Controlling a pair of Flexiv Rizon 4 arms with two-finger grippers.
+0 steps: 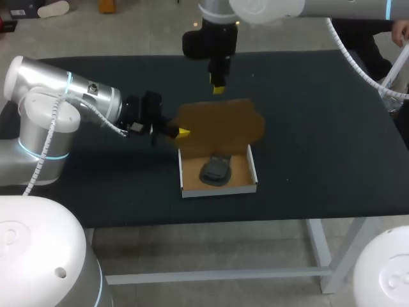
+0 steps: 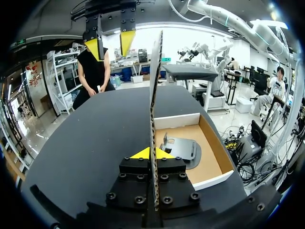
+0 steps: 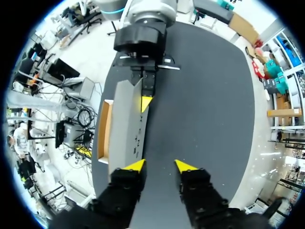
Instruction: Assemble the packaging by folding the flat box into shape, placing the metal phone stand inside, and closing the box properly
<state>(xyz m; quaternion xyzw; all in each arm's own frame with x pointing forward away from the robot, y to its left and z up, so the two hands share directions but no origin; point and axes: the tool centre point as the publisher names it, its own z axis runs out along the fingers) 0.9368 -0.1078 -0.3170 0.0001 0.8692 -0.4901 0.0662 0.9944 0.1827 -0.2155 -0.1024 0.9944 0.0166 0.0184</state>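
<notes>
**Head view.** The box sits open near the middle of the table, with its white-walled tray facing up. The grey metal phone stand lies inside the tray. The brown lid is raised off the tray along its far side. The left gripper is clamped on the lid's left edge. The right gripper hangs near the lid's far edge.

**Left wrist view.** The lid shows edge-on and upright, pinched between the 2 yellow tips. The tray lies beside the gripper on the lid's inner side, and the stand rests flat on its brown floor. The right gripper is ahead, by the lid's top edge, with its 2 fingers spread.

**Right wrist view.** The 2 fingers stand parted, with only bare table between them. The lid's near end lies just beside 1 fingertip, possibly touching it, though contact cannot be confirmed. The left gripper grasps the lid's opposite end.
</notes>
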